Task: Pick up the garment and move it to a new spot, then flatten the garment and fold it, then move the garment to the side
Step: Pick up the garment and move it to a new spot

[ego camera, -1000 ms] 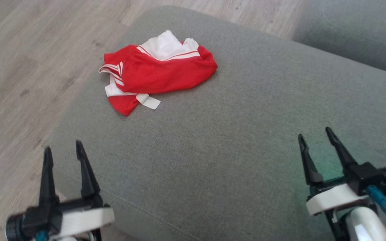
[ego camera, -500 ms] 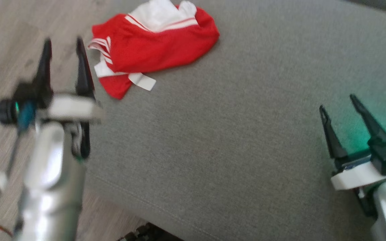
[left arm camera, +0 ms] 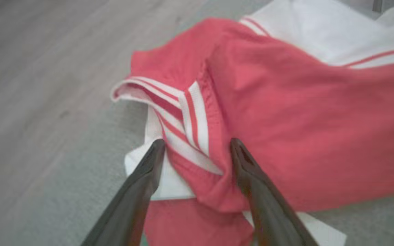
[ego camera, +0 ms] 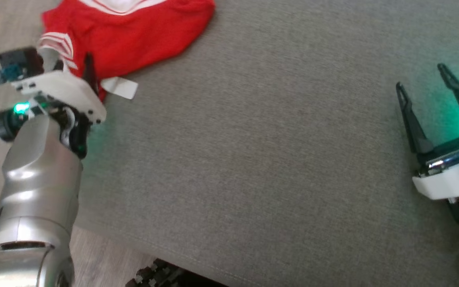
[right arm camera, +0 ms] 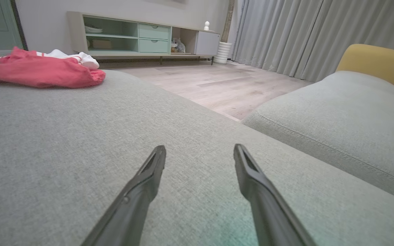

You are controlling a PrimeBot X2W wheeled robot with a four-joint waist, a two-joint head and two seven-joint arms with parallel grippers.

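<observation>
Red garment (left arm camera: 303, 136) lies beneath the left gripper (left arm camera: 197, 145), fingers spread.

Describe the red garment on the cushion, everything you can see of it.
The red garment is thin, soft-looking fabric with a white panel, red-and-white striped trim and a white tag sticking out. It lies crumpled, not folded, on the grey cushion near the edge by the wooden floor. The open left claw straddles its striped fold; contact is unclear.
</observation>
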